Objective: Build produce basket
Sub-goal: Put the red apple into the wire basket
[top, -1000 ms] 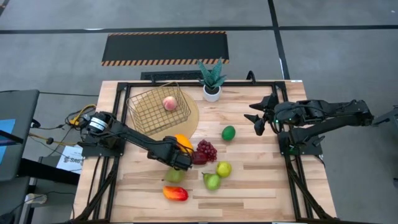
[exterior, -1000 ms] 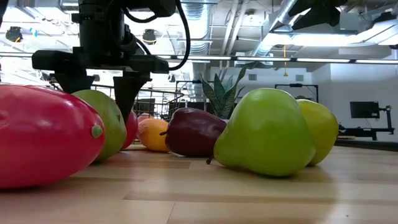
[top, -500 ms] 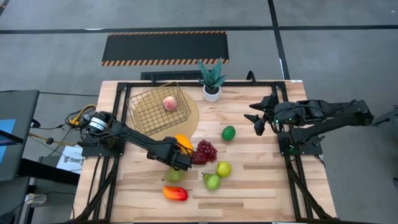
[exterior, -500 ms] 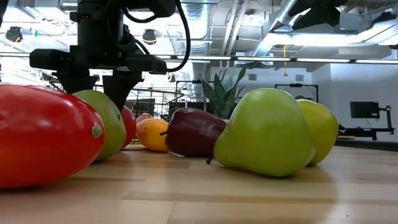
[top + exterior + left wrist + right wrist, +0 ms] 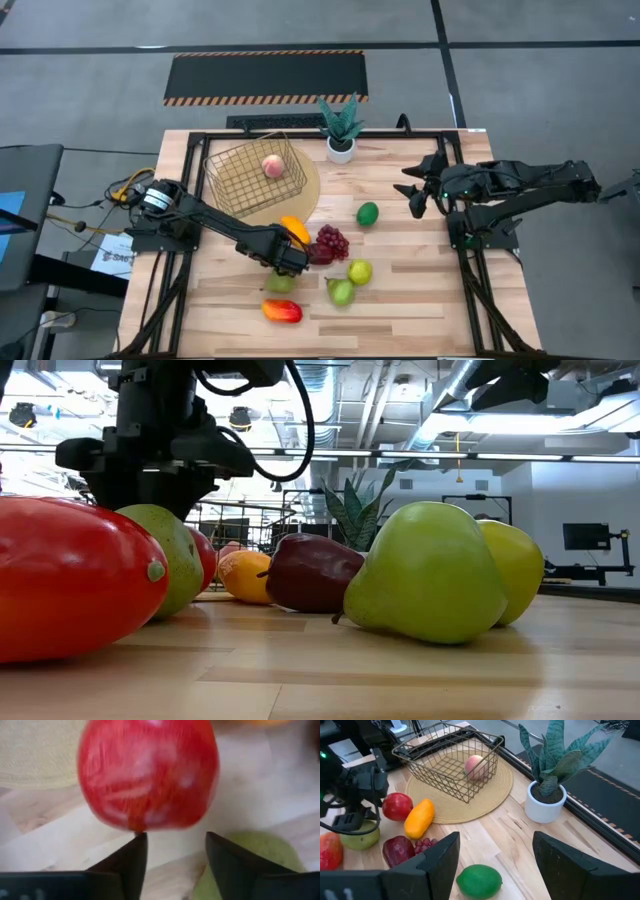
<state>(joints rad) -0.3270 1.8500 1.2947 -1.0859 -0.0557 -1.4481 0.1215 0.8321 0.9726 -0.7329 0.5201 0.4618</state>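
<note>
Left claw [image 5: 291, 262], a little left of the table's centre, is hovering narrowly spread, pinching nothing; the red apple [image 5: 147, 772] beyond its tips risks being nudged away. Right claw [image 5: 413, 190] is waiting spread at three o'clock.

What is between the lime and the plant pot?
Nothing. In the high view, only bare table lies between the lime and the plant pot. The right wrist view shows the same empty wood.

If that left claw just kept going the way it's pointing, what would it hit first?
Most likely the red apple: it sits right ahead of the left gripper, just past its fingertips, which stand slightly apart and do not hold it. How far ahead is unclear.
</note>
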